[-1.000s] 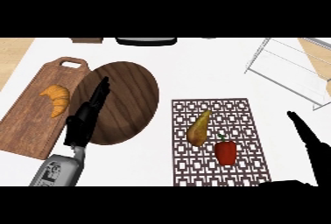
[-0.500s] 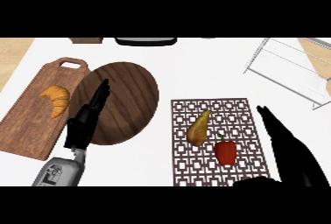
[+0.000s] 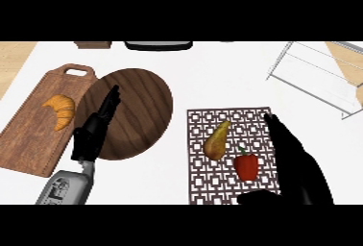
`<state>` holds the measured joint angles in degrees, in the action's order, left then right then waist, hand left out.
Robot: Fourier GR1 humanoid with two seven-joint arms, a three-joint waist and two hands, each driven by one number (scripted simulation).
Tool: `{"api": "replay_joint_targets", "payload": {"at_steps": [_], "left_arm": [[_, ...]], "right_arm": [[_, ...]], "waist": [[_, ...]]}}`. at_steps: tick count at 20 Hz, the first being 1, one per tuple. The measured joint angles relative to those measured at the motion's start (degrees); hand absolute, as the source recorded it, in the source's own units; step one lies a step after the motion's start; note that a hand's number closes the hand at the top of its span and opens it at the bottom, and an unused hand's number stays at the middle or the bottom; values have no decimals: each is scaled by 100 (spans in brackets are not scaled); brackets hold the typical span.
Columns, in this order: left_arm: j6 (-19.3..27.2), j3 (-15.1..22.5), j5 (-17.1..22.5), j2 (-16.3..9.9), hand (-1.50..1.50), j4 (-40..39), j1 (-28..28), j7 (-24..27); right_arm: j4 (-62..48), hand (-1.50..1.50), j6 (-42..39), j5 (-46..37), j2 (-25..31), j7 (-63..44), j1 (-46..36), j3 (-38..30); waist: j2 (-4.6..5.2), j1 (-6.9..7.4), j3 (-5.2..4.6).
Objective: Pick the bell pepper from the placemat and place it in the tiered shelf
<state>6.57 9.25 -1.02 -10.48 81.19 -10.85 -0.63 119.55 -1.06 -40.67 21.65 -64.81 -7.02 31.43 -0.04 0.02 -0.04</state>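
Note:
A red bell pepper [image 3: 247, 166] with a green stem lies on the brown lattice placemat [image 3: 212, 182], just right of a yellow-brown pear [image 3: 217, 140]. My right hand [image 3: 296, 163] stands open directly to the pepper's right, fingers straight and pointing away from me, thumb low near the mat's front edge. It is close beside the pepper; I cannot tell whether it touches. The wire tiered shelf [image 3: 322, 77] stands at the far right. My left hand [image 3: 94, 130] rests open over the left side, fingers up.
A wooden cutting board [image 3: 32, 139] with a croissant [image 3: 61, 109] lies at the left. A dark round wooden plate [image 3: 145, 110] sits beside it, partly under my left hand. A dark appliance [image 3: 159, 45] stands at the back edge.
My right hand has moved left and forward from the right edge onto the placemat, ending next to the pepper. The left hand, pepper and pear have stayed put.

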Motion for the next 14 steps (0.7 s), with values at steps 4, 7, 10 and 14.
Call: {"api": "replay_joint_targets", "payload": {"at_steps": [4,7,10,14], "left_arm": [[-20,33,-77,31,0,192,139,-71],[-86,-30,-82,47,0,176,174,-30],[-84,-93,-121,97,0,62,29,-93],[-188,-196,-105,50,0,134,108,-52]], "right_arm": [[-151,-150,-133,-212,-317,54,22,-37],[-200,-150,-190,-327,-462,146,167,-109],[-318,-150,-256,-531,-695,137,190,-97],[-511,-150,-303,-734,-905,214,295,-189]], "waist": [[-1,5,2],[0,-2,2],[1,-10,2],[1,-4,3]]}}
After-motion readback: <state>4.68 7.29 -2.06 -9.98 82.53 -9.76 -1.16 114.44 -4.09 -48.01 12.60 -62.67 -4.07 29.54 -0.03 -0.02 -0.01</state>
